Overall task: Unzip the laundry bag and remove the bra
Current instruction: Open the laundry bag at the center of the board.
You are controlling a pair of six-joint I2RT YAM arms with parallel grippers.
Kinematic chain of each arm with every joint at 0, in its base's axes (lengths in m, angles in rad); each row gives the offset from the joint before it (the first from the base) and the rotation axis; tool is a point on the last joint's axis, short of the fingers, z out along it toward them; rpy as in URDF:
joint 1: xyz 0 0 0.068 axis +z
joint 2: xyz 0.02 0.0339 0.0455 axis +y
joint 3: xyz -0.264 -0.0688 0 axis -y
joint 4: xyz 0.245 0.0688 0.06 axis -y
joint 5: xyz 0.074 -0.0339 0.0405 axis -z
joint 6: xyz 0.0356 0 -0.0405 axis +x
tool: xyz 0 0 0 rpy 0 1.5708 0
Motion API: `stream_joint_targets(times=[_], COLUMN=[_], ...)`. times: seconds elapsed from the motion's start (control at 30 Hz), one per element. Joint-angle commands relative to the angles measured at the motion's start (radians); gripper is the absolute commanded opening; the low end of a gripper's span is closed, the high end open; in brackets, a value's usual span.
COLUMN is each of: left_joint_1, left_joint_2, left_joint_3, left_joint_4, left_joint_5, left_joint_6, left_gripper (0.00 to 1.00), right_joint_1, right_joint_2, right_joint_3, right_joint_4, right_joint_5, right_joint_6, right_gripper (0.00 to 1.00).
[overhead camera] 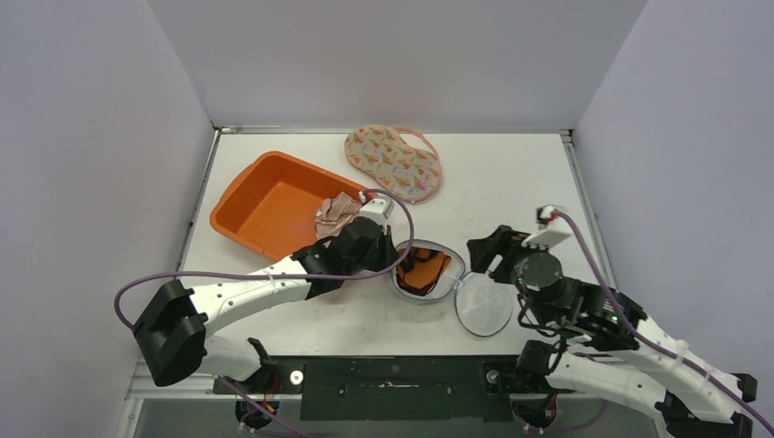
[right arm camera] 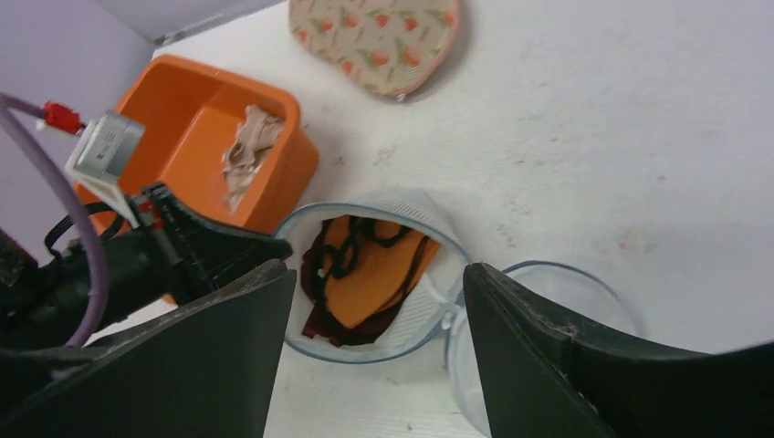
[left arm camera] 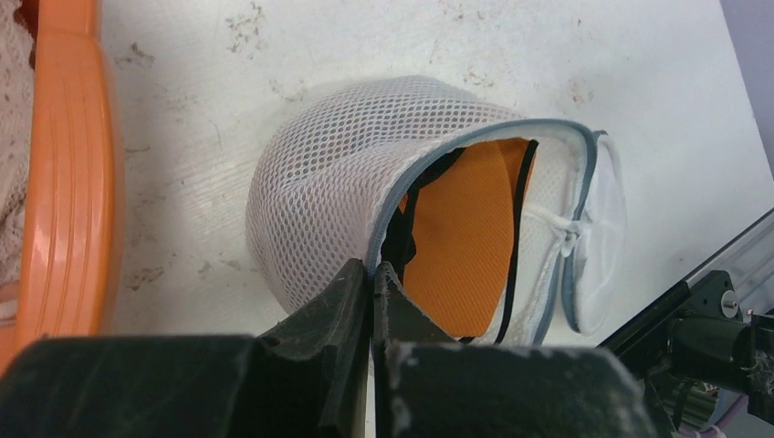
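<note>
The white mesh laundry bag (overhead camera: 413, 289) lies open near the table's front, its round lid (overhead camera: 483, 306) flipped out to the right. An orange bra with dark straps (overhead camera: 424, 270) lies inside; it also shows in the left wrist view (left arm camera: 464, 239) and the right wrist view (right arm camera: 370, 265). My left gripper (left arm camera: 374, 274) is shut on the bag's grey-trimmed rim (left arm camera: 388, 219) at its left side. My right gripper (right arm camera: 379, 301) is open and empty, held above the bag (right arm camera: 415, 315) and lid (right arm camera: 538, 301).
An orange bin (overhead camera: 265, 205) with a beige garment (overhead camera: 334, 215) stands left of the bag, close behind my left gripper. A flowered pad (overhead camera: 392, 161) lies at the back middle. The table's front edge runs just below the lid.
</note>
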Motion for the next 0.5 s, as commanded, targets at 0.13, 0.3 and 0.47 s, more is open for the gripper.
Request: stream_joint_targets(times=[0.13, 0.3, 0.47], left_joint_1=[0.0, -0.001, -0.004], left_joint_2=[-0.108, -0.156, -0.182], left_joint_3=[-0.078, -0.118, -0.142], left_joint_4=[0.038, 0.016, 0.014], left_joint_5=[-0.06, -0.093, -0.082], left_joint_6=[-0.103, -0.155, -0.181], left_gripper=[0.0, 0.0, 0.0], right_joint_1=[0.004, 0.007, 0.004], right_joint_2=[0.14, 0.078, 0.136], right_joint_3=[-0.281, -0.436, -0.466], right_joint_4=[0.385, 0.463, 0.472], right_joint_5=[-0.204, -0.167, -0.157], right_joint_6=[0.073, 0.193, 0.259], right_gripper=[0.63, 0.65, 0.64])
